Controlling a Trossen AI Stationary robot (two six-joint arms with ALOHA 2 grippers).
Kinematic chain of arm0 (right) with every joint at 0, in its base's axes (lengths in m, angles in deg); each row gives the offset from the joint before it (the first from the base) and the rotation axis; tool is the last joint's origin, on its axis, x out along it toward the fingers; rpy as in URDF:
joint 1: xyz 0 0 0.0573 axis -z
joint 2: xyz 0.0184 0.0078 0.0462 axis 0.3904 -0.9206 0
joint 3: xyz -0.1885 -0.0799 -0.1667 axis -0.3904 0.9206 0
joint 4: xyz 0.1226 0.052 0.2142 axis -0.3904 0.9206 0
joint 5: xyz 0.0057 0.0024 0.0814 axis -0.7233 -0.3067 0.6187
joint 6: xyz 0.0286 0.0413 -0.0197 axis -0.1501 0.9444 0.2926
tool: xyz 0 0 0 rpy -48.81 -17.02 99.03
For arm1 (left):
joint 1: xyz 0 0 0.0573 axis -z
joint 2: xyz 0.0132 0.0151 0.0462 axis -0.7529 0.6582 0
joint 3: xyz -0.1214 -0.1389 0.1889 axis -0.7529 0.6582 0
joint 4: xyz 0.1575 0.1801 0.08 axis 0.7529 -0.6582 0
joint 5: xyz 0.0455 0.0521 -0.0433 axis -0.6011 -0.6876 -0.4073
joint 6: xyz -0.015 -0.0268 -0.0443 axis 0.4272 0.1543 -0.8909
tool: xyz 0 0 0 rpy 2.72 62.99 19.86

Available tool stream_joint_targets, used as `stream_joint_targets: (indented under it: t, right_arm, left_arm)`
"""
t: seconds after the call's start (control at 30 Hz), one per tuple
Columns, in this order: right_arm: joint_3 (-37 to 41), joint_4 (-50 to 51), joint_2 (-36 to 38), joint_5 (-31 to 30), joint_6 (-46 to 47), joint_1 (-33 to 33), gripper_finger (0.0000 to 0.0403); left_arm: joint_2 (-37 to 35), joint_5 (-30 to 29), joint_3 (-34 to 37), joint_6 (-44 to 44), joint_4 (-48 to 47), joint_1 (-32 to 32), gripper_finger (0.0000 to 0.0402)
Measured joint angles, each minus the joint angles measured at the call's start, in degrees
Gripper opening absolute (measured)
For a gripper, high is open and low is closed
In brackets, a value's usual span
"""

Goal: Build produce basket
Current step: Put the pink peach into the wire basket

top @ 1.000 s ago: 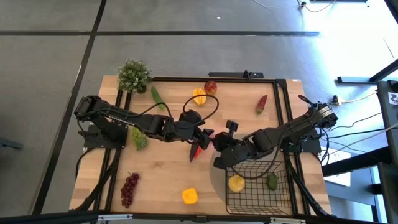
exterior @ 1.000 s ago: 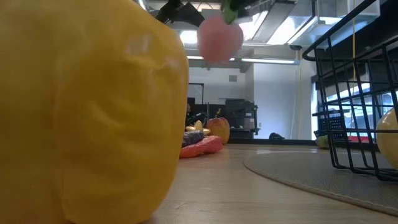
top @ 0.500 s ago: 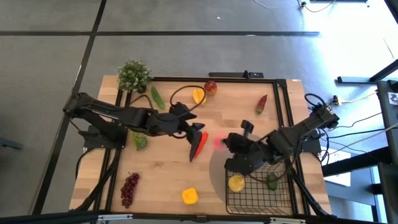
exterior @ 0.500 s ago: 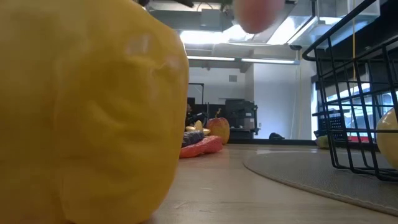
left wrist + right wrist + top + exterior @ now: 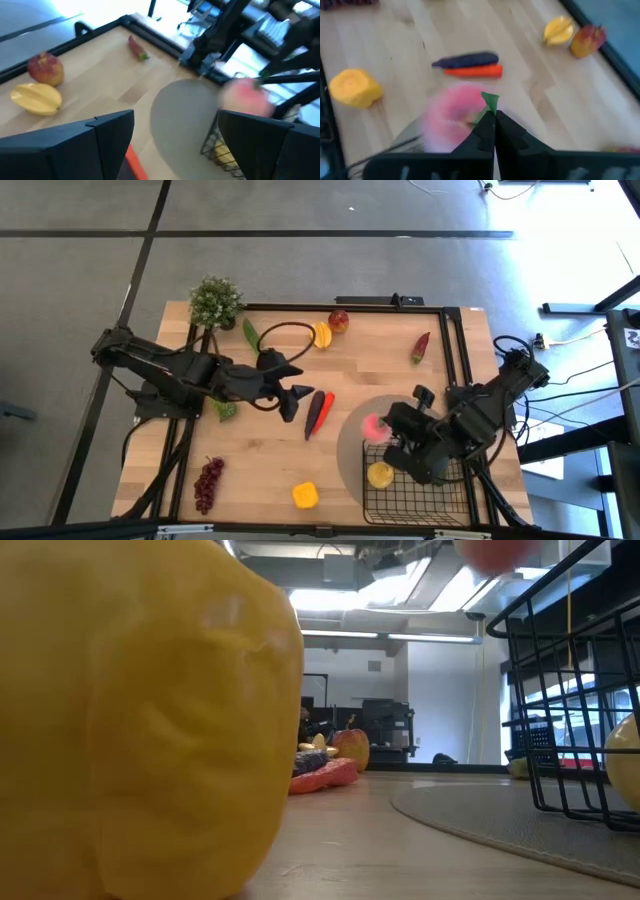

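Worktop (image 5: 260,470): pale wood on grey floor.
Peach (image 5: 375,427): at the basket (image 5: 425,500) rim; looks light, soft, easily bruised.
Right tool (image 5: 489,119): pinched on its leaf; frail hold.
Left tool (image 5: 175,142): wide, empty, mid-worktop.

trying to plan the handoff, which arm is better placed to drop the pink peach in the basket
The right. The right gripper is shut on the pink peach's leaf at the rim of the basket. The left gripper sits open, empty, mid-table beside the carrot.
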Motion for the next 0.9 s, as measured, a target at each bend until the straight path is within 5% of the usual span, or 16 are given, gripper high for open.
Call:
stream_joint_targets:
  t: [0.9]
  right_arm:
    - [3.30, 5.58, -0.70, 11.47, 28.98, -16.35, 0.0000]
  left_arm:
    - [0.03, 0.12, -0.05, 1.43, 0.11, 9.77, 0.0275]
